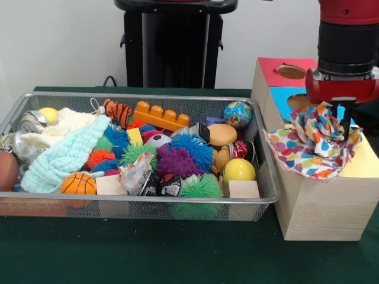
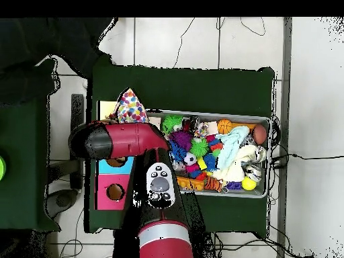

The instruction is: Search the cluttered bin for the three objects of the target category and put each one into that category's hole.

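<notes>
Dangling over the wooden box, a polka-dot cloth is gripped by the pincer. It should, I judge, be bunched over its hole before release, away from the bin.

A dark green cloth covers the bench. Behind it rises a plain white wall, evenly lit. From overhead, the floor is pale tile with dark joints, and thin black cables trail across it. A second green-topped table stands just beside the bench, with a dark shape above it.
</notes>
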Available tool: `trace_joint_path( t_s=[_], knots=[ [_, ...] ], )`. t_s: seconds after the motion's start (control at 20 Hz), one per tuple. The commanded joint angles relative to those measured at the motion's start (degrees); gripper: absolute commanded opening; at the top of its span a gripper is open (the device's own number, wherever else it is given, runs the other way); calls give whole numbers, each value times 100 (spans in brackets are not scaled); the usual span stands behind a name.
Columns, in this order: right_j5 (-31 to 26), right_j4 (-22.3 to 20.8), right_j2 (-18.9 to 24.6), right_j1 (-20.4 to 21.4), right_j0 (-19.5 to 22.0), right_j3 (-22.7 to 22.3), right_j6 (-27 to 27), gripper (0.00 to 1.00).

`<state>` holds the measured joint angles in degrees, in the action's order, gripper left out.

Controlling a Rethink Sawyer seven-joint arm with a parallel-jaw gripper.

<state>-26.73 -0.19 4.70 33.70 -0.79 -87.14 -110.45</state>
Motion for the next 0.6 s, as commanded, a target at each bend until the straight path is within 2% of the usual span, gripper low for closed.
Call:
trace_joint_path(
  t_s=[0.05, 0.25, 0.45, 0.6],
  knots=[
    [292, -115, -101, -274, -194, -384, -902, 0],
    [212, -180, -201, -233, -171, -594, -764, 0],
    [881, -363, -204, -550, -46, -859, -722, 0],
    [1347, -373, -142, -945, 0, -776, -779, 0]
  ],
)
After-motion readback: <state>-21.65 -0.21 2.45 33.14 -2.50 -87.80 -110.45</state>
